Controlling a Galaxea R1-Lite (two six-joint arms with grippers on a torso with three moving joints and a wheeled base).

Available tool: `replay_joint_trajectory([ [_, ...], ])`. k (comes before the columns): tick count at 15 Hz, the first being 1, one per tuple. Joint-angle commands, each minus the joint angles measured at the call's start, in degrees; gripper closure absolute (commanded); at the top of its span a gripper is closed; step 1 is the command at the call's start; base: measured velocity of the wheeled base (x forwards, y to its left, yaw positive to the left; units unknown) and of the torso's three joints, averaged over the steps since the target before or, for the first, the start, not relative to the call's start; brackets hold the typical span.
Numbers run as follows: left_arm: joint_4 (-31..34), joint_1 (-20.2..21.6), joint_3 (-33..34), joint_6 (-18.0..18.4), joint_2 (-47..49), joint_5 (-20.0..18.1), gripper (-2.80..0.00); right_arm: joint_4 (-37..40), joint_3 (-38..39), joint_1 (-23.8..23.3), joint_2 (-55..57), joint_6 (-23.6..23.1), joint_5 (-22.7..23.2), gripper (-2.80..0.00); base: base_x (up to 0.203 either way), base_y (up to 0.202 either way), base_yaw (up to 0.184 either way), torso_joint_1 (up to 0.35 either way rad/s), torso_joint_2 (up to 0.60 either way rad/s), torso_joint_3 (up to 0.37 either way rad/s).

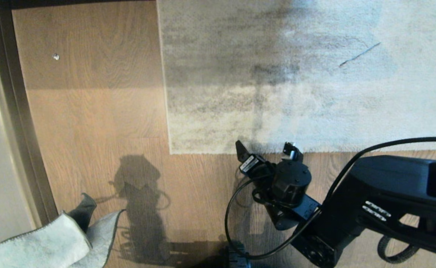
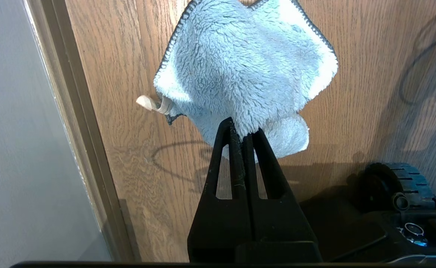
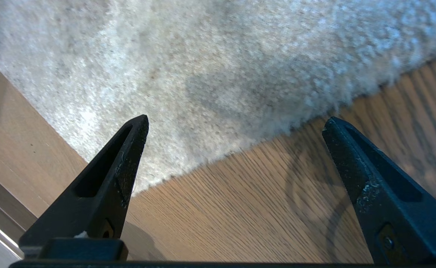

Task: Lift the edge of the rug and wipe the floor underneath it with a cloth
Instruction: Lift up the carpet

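A pale grey-beige rug (image 1: pixel 296 82) lies flat on the wood-grain floor (image 1: pixel 99 149). Its near rug edge (image 1: pixel 218 152) and square corner (image 1: pixel 171 152) face me; the same rug edge (image 3: pixel 247 143) runs between the fingers in the right wrist view. My right gripper (image 1: pixel 265 147) hovers over that edge, right of the corner, jaws wide open and empty; the right gripper (image 3: pixel 236 128) straddles the border. At the lower left the pale grey-blue cloth (image 1: pixel 50 242) hangs from my left gripper (image 2: pixel 243 132), which is shut on a fold of the cloth (image 2: pixel 244 67).
A dark baseboard strip (image 1: pixel 21 123) and a pale wall run along the left. A small white speck (image 1: pixel 55 56) lies on the floor far left. My base wheel (image 2: pixel 400 186) and a black cable (image 1: pixel 240 208) sit near the lower edge.
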Motion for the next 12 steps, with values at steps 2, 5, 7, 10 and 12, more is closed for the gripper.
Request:
replay_joint_trajectory([
  [2,0.04,0.0,0.0,0.01,-0.02,0.01,0.0,-2.77,-1.62,1.11,1.66,0.34,-0.16,-2.8,0.0,0.0,0.0,0.0,0.0,0.0],
  [5,0.04,0.0,0.0,0.01,-0.02,0.01,0.0,-2.77,-3.0,2.98,2.83,0.34,0.17,-2.8,0.0,0.0,0.0,0.0,0.0,0.0],
  [7,0.04,0.0,0.0,0.01,-0.02,0.01,0.0,-2.77,-3.15,3.91,3.69,0.34,0.1,-2.8,0.0,0.0,0.0,0.0,0.0,0.0],
  [10,0.04,0.0,0.0,0.01,-0.02,0.01,0.0,-2.77,-3.92,4.13,4.06,0.34,0.1,-2.8,0.0,0.0,0.0,0.0,0.0,0.0],
  [12,0.04,0.0,0.0,0.01,-0.02,0.01,0.0,-2.77,-4.8,3.99,4.59,0.26,0.02,-2.8,0.0,0.0,0.0,0.0,0.0,0.0],
])
